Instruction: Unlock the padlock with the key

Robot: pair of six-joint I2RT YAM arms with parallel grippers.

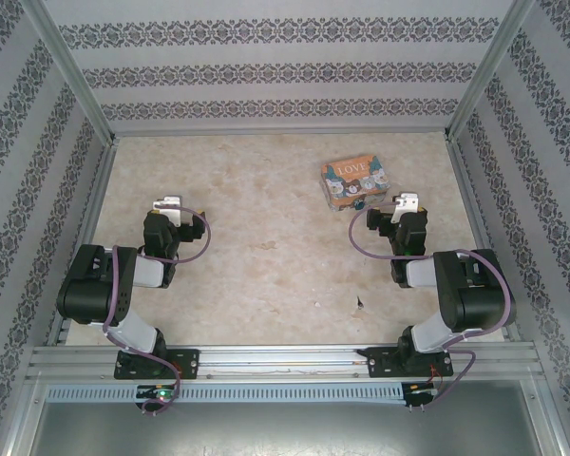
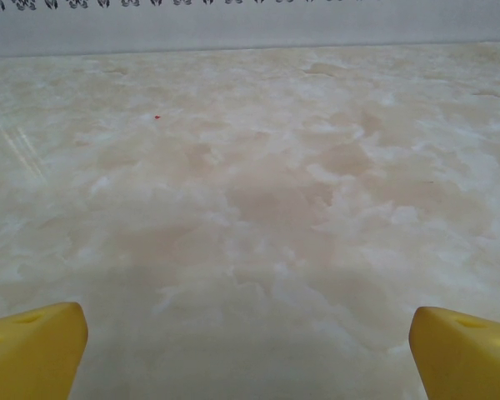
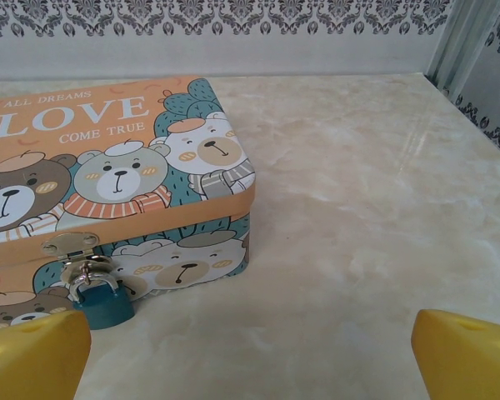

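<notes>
Surface [image 1: 266, 256] is a blotchy beige marble-look sheet, evenly lit with a bit of soft glare. Walls [image 1: 266, 71] on three sides are pale with dark damask stripes. Silver metal posts [image 1: 69, 71] stand in the far corners, and a metal rail [image 1: 285, 359] runs along the near edge.

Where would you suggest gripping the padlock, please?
Probably the padlock by its blue body, pinched across its sides from the front: its shackle is looped through the hasp and the box stands right behind it.
</notes>
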